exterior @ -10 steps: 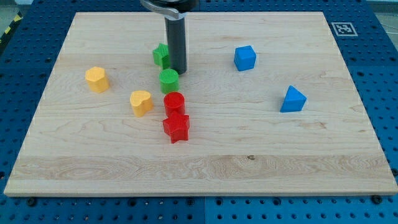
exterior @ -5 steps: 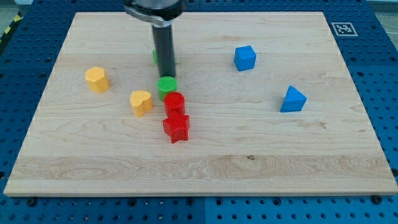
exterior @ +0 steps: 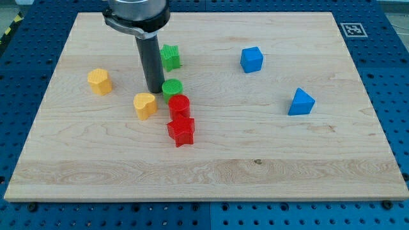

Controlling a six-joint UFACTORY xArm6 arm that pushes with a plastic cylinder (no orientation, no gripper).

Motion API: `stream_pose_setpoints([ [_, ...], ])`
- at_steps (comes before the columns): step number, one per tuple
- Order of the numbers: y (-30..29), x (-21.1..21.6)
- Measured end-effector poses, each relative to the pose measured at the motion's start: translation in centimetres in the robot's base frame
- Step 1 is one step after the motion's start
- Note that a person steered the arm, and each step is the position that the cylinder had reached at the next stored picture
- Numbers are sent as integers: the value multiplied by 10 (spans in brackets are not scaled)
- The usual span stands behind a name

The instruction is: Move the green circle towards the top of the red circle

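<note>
The green circle [exterior: 171,88] sits just above the red circle [exterior: 179,104], and the two look like they touch. The green one is a bit to the left of the red one's middle. So it looks to me like the job is nearly done.

There is no claw on this arm, so I cannot tell you if one is spread or pressed together. There is only a dark rod. My tip [exterior: 154,90] is down on the bench [exterior: 255,160], just to the left of the green circle, right beside it or touching it.

What could go wrong? If my tip pushes hard to the right, the green circle may slide past the top of the red circle and end up on its right side. If my tip pushes down the bench, the green circle may bump the red circle. Then the red circle could shove the red star [exterior: 181,131], which sits right below it.

The yellow heart [exterior: 145,105] is near my tip too, below and to the left. A careless move that way could knock it.
</note>
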State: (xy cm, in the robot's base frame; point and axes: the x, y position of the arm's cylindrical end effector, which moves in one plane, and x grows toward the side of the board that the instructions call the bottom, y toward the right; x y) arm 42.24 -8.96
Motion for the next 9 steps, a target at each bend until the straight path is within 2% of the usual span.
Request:
stream_pose_setpoints([
  [3,8,0],
  [5,-11,-21],
  [8,-24,-86],
  [9,-22,-89],
])
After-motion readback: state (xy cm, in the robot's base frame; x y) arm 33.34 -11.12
